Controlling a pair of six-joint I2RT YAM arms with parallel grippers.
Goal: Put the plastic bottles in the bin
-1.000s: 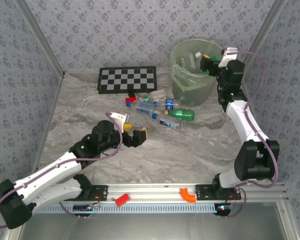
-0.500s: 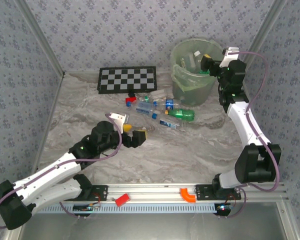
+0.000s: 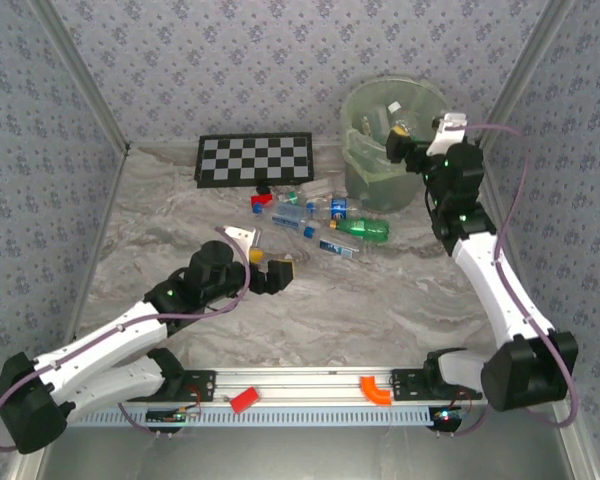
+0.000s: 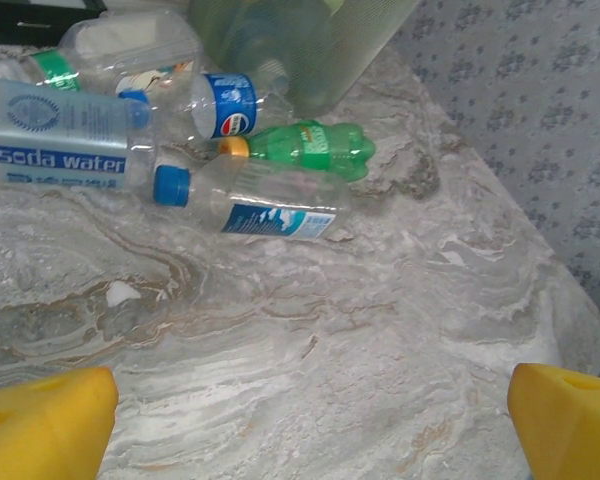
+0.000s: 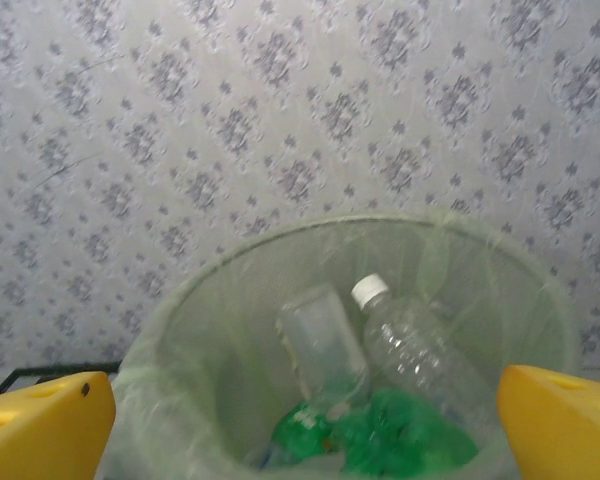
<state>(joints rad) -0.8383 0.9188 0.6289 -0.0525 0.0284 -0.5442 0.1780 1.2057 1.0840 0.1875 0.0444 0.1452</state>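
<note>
- The left gripper (image 3: 270,268), black with yellow-tipped fingers, has barely shifted over the last second. It hovers low over the marbled grey table (image 3: 380,300), fingers spread wide with nothing between them, facing the pile.
- The loose plastic bottles (image 3: 320,215) lie where they were, between the left gripper and the bin. A clear blue-capped bottle (image 4: 255,200) is nearest, a green yellow-capped bottle (image 4: 310,145) lies just behind it, and others lie beyond.
- The round translucent pale-green bin (image 3: 365,170) stands unmoved at the far right. A clear white-capped bottle (image 5: 410,345) and crumpled green ones rest inside it.
- The right gripper (image 3: 398,145) was already open at the rim a second ago. Now its fingers are still wide apart and empty above the bin's mouth, and the arm has swung leftward. I judge that one more bottle has been delivered, with several left on the table.
</note>
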